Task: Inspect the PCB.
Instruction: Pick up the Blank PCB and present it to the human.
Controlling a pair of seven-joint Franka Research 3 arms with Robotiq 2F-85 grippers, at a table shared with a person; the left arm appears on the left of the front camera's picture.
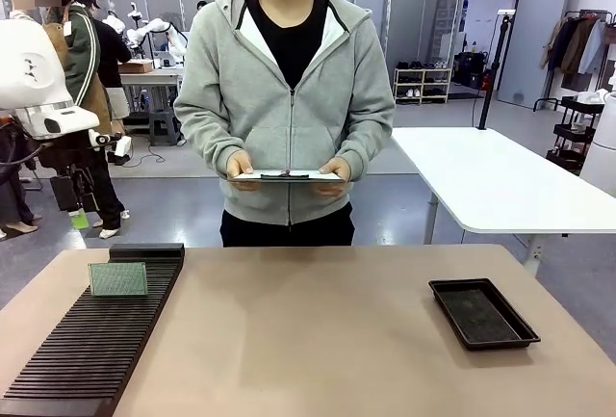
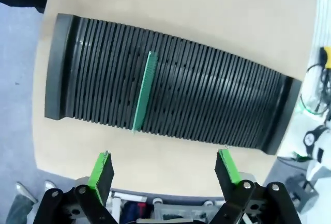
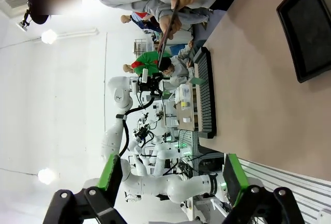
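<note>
The green PCB (image 1: 117, 279) stands upright on edge in a slot of the black ribbed rack (image 1: 87, 350) at the table's left; from above it shows as a thin green strip (image 2: 144, 92) across the rack (image 2: 207, 100). My left gripper (image 2: 164, 168) hangs open above the table edge beside the rack, nothing between its green pads. My right gripper (image 3: 170, 178) is open too, held off the table's side and rolled sideways, with nothing in it. A person at the far side holds a white clipboard (image 1: 287, 175) in both hands.
A shallow black tray (image 1: 482, 313) lies at the table's right, also visible in the right wrist view as the tray (image 3: 306, 30). The tan table (image 1: 308, 340) is bare in the middle. A white table (image 1: 491, 176) stands behind at the right.
</note>
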